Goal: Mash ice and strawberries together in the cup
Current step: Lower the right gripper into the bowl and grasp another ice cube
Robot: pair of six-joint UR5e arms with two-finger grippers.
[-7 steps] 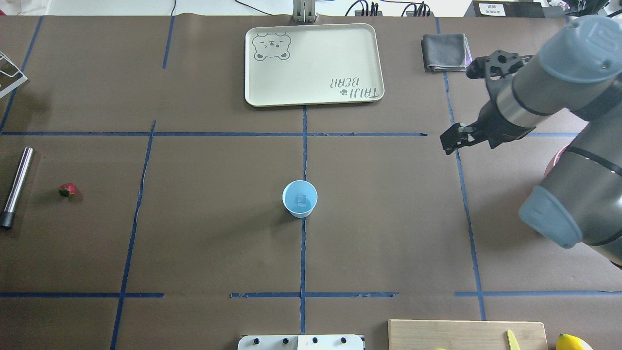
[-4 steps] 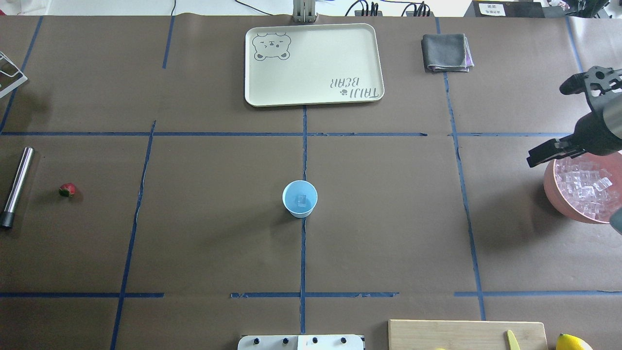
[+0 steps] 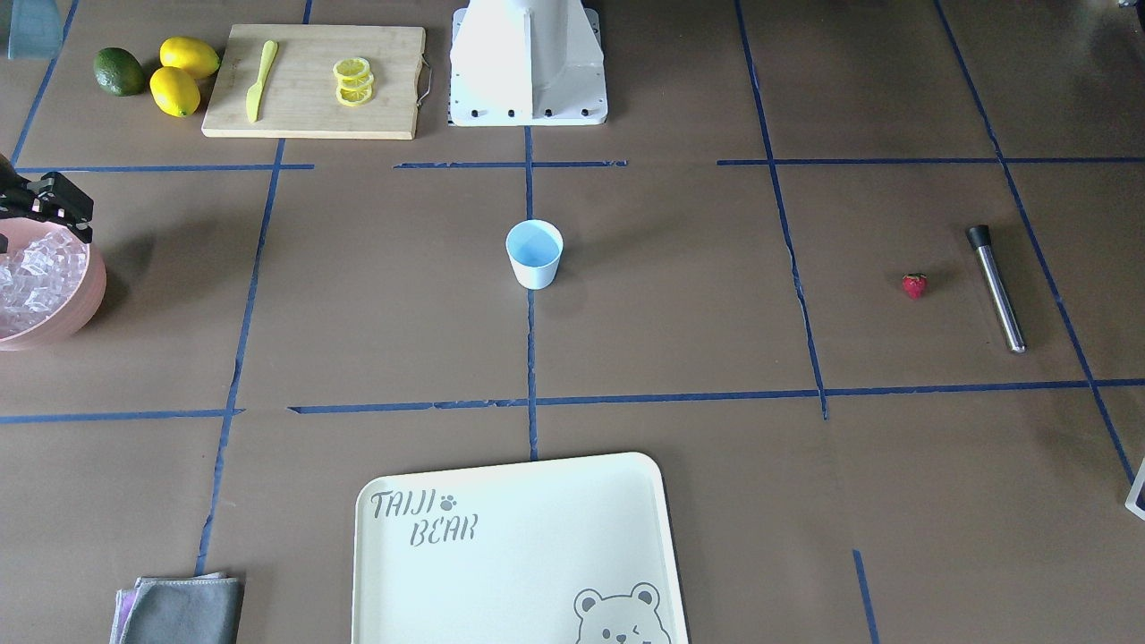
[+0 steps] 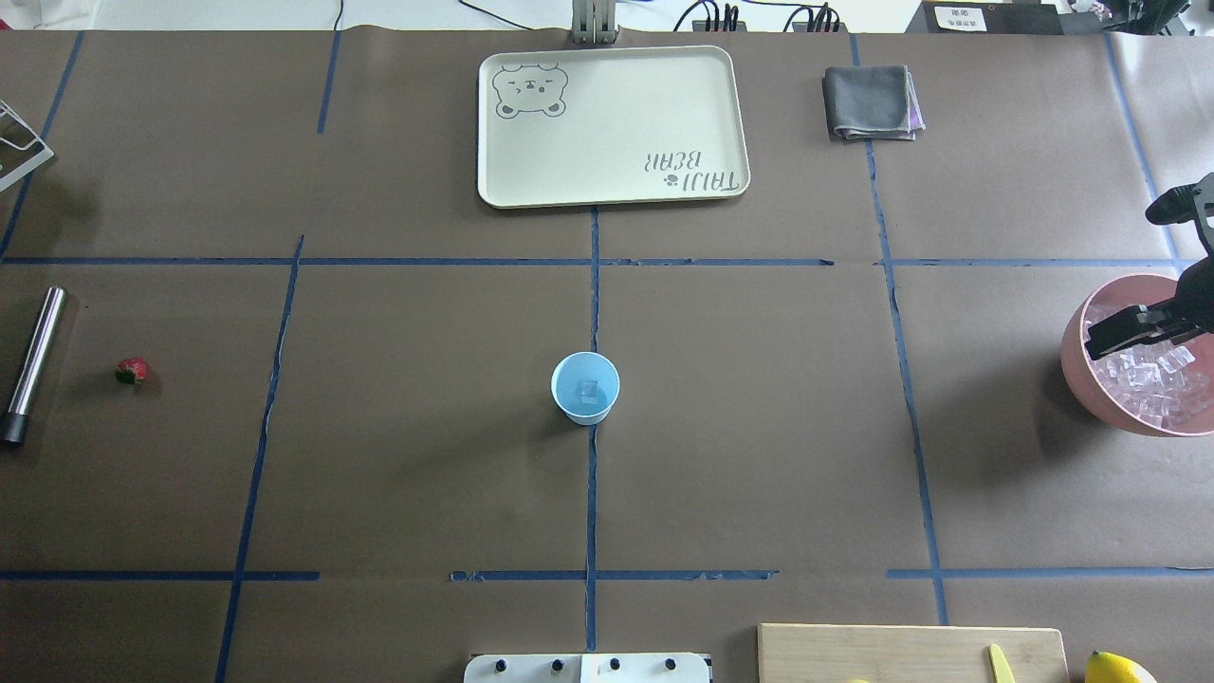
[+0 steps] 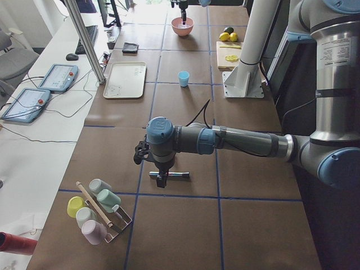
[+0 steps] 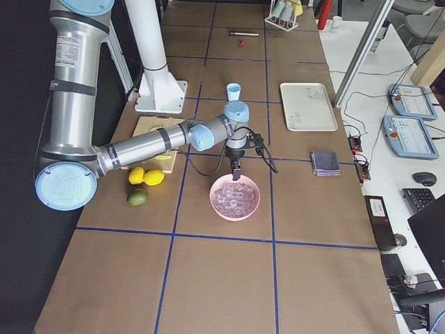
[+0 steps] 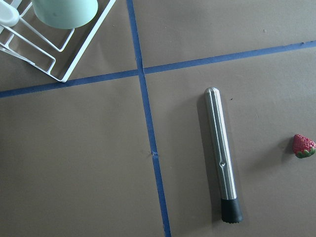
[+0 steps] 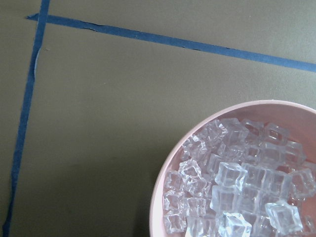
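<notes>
The pale blue cup (image 4: 585, 387) stands upright at the table's middle with one clear ice cube (image 4: 590, 390) inside. More ice (image 8: 242, 182) fills the pink bowl (image 4: 1076, 365) at the right edge. My right gripper (image 4: 1097, 343) hangs just over that bowl's near rim, open and holding nothing. The strawberry (image 4: 132, 370) lies alone at far left beside a steel muddler (image 4: 33, 365). In the exterior left view my left gripper (image 5: 161, 179) hovers over the muddler (image 5: 174, 176); I cannot tell whether it is open or shut.
A cream bear tray (image 4: 616, 95) and a folded grey cloth (image 4: 871, 101) lie at the far edge. Near the robot base (image 3: 528, 63) sits a cutting board (image 3: 304, 112) with lemon slices, beside lemons (image 3: 174, 89). A white cup rack (image 7: 49, 54) stands at far left.
The right arm has swung back from the table's right-middle to the right edge. Its gripper now hangs over the pink bowl of ice. The cup, strawberry and muddler have not moved.
</notes>
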